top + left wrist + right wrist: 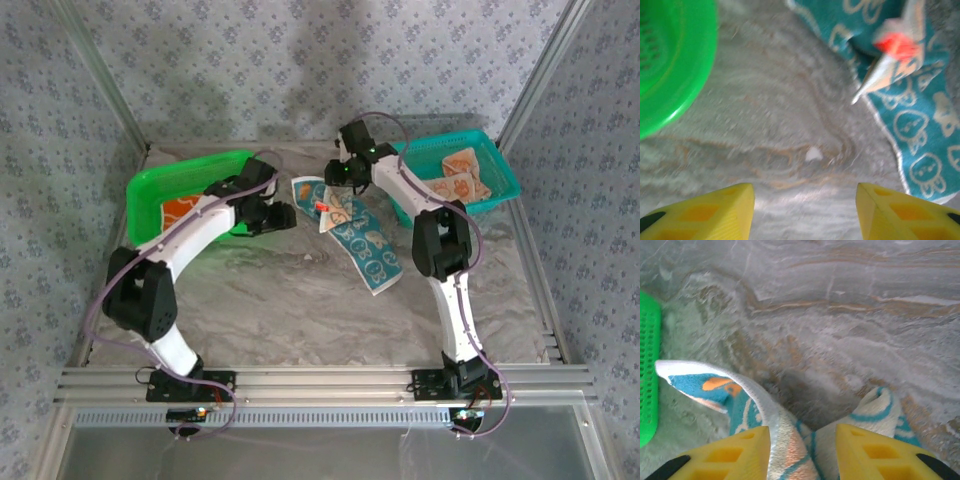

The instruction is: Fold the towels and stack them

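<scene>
- Teal bunny towel [365, 250]: it lies in a long strip on the marbled surface [280, 300]. Its near end is flat and its far end is rumpled, with a corner turned up and a red tag [897, 47] showing. It is not yet folded.
- Left tool [805, 187]: it hovers just left of the towel's far end, over bare surface. Its fingers are spread with nothing between them.
- Risk: the left tool sits off the towel's edge, so closing here would likely catch only the surface or a sliver of hem, and the corner would slip out on the lift.
- Right tool [802, 427]: it is at the towel's far end. Its fingers stand apart with a bunched fold of towel between them, and I cannot tell whether they press on it.
- Risk: a loose hold on a bunched fold could drop the cloth in a heap, so the fold would come out crooked.
- Risk: both tools are near the same end of the towel, so reaching for one corner could make the wrists bump.
- Green basket [160, 185]: it is left of the towel and holds an orange towel [180, 210]. A sweep to the left could snag its rim.
- Teal basket [500, 175]: it is right of the towel's far end and holds peach towels [460, 175].
</scene>
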Robot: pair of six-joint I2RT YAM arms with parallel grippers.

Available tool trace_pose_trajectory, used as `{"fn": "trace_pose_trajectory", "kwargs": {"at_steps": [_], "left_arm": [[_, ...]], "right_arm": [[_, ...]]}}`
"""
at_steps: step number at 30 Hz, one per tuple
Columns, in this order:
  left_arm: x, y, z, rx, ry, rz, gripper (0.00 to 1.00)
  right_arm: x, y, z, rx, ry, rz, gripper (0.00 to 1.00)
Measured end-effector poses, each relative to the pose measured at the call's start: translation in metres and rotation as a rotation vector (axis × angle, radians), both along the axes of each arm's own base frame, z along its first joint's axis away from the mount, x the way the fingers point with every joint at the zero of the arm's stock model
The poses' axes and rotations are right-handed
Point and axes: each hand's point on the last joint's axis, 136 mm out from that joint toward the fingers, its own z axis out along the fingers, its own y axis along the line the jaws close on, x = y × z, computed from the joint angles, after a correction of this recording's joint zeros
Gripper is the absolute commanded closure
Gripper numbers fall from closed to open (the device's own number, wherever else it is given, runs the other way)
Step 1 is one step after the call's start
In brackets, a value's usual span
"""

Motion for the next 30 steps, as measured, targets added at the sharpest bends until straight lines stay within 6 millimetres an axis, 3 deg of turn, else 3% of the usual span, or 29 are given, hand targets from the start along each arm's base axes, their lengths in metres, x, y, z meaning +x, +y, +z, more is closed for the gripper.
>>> {"fn": "trace_pose_trajectory", "kwargs": {"at_steps": [5, 9, 16, 24, 30], "left_arm": [[0.044, -0.015, 0.004, 0.020, -0.061, 0.022, 0.50], [0.078, -0.025, -0.004, 0.044, -0.086, 0.043, 0.52], [0.136, -0.041, -0.032, 0.093, -0.101, 0.073, 0.56], [0.197, -0.032, -0.052, 0.111, -0.124, 0.125, 0.56], [0.218, -0.026, -0.071, 0.095, -0.105, 0.141, 0.57]], "right_arm": [[-0.003, -0.011, -0.007, -0.014, 0.014, -0.010, 0.52], [-0.027, -0.017, -0.009, -0.026, 0.028, -0.009, 0.52], [-0.063, -0.026, 0.010, -0.002, 0.004, -0.035, 0.52], [-0.093, -0.026, 0.015, 0.016, 0.005, -0.039, 0.52], [-0.101, -0.024, 0.018, 0.017, 0.003, -0.038, 0.52]]}}
